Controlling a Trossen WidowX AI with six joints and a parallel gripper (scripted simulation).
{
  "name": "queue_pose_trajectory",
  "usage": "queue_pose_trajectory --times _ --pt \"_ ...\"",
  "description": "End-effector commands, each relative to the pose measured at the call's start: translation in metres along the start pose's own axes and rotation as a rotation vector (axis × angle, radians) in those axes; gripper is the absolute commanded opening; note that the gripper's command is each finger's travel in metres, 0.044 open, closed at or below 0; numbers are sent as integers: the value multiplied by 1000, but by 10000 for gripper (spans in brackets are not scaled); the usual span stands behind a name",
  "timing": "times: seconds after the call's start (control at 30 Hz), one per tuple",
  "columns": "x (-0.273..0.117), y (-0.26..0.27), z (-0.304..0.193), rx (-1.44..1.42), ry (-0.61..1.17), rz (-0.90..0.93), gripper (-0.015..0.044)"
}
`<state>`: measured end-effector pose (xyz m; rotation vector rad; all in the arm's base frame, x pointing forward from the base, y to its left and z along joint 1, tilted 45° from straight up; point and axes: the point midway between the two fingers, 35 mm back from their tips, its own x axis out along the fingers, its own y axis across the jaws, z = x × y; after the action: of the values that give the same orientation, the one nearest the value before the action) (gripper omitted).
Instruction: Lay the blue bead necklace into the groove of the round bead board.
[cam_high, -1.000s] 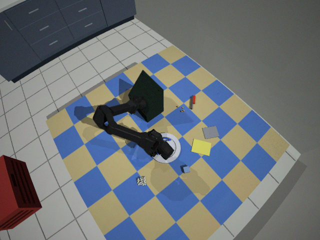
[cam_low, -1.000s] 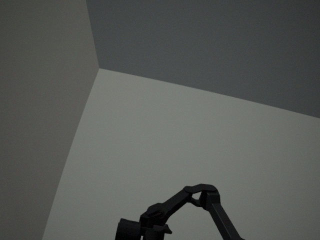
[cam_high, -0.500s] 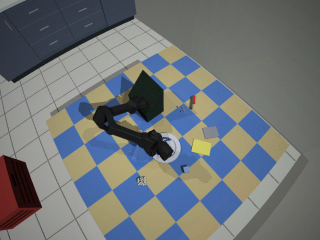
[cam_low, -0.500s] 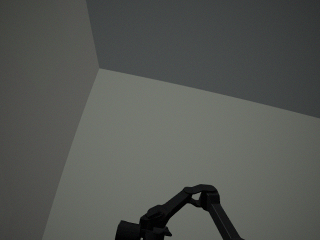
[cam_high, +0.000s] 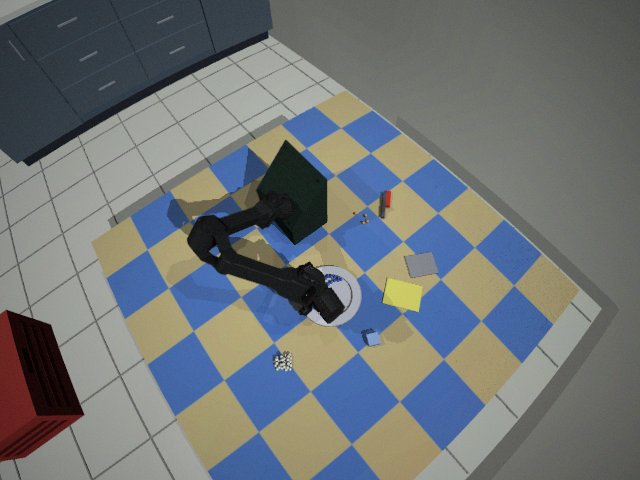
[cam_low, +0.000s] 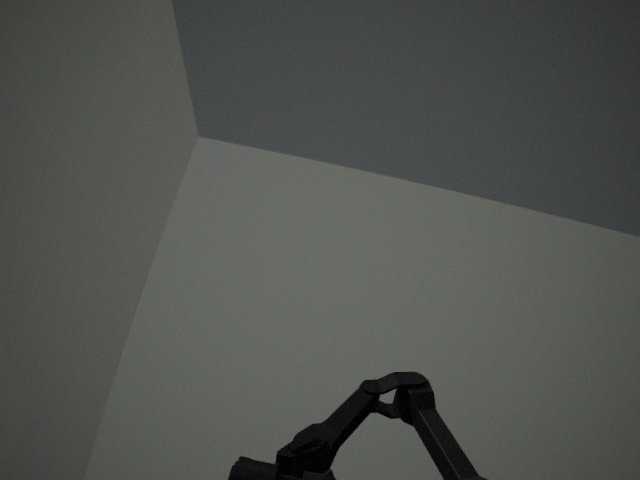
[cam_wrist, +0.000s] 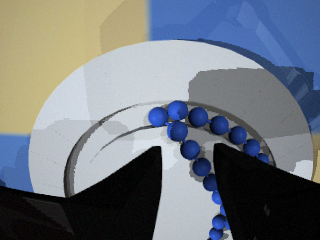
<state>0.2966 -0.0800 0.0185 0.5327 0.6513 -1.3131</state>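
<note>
The round white bead board (cam_high: 354, 304) (cam_wrist: 55, 110) lies on the checkered surface under the arm's hand. The blue bead necklace (cam_high: 333, 279) (cam_wrist: 198, 117) lies on it. In the wrist view one strand follows the groove at the upper right; the other bends down across the inner disc. Its lower part is hidden behind the right finger. My gripper (cam_wrist: 187, 154) is partly open, fingers pointing at the board. The inner strand passes between the fingertips in the picture, close to the right one, but no bead is clamped. The fingertips are hidden in the top view.
A white bead pile (cam_high: 283, 361) and a small light blue cube (cam_high: 371, 337) lie near the board. A yellow square (cam_high: 402, 294), a grey square (cam_high: 421, 264), orange beads (cam_high: 364, 221) and a red-and-grey object (cam_high: 387, 199) lie beyond. A dark green box (cam_high: 305, 191) stands by the arm's base.
</note>
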Motion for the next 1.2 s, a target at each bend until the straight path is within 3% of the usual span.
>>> queue_pose_trajectory --times 0.0,0.13,0.3,1.17 --pt "5 -1 -1 -9 -1 -1 120" --pt "9 -2 -1 -9 -1 -1 120" --pt "7 -1 0 -1 -1 -3 0" --pt "7 -1 0 -1 -1 -3 0"
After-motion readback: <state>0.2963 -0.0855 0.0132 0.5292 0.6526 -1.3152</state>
